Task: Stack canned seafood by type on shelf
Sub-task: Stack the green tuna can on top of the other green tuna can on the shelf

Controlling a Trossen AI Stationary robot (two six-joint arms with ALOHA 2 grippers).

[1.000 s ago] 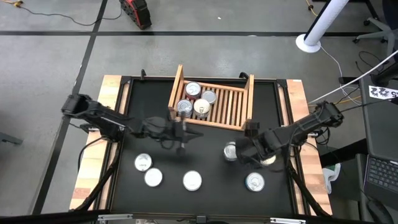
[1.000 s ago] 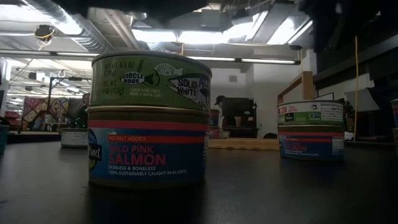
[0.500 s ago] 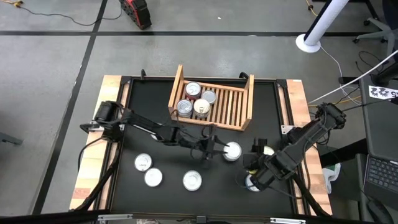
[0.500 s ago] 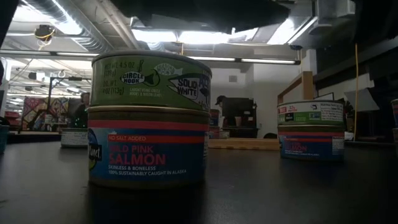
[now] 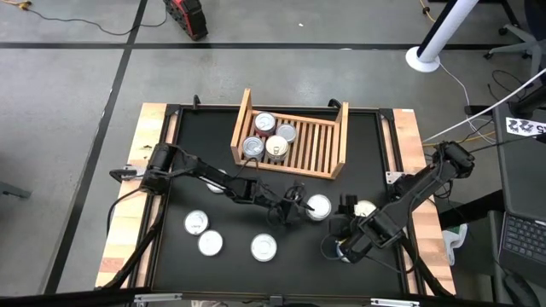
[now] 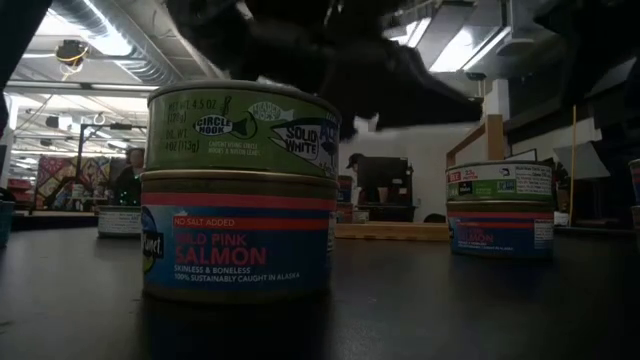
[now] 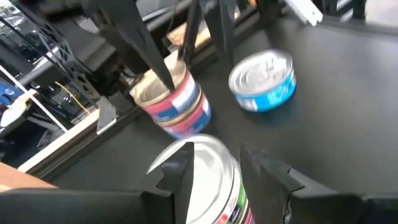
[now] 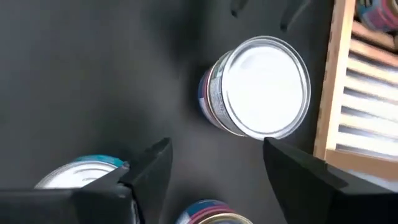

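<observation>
Two arms reach over tins on the black counter [image 5: 281, 175].

In the low view, a green tin on a salmon tin [image 6: 238, 240] fills the front, and dark arm parts hide the top. In the high view, the left gripper [image 5: 296, 207] has its fingers spread just left of a tin stack [image 5: 318, 206] at the middle; the right gripper [image 5: 335, 247] is open at lower right. Farther up, the shelf [image 5: 328, 147] holds four tins [image 5: 265, 123] at its left end.

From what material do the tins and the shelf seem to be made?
The tins look like metal: shiny silvery lids, with printed paper-like labels around the sides. The shelf looks like pale unpainted wood, probably raw, with visible slats and plain side boards.
</observation>
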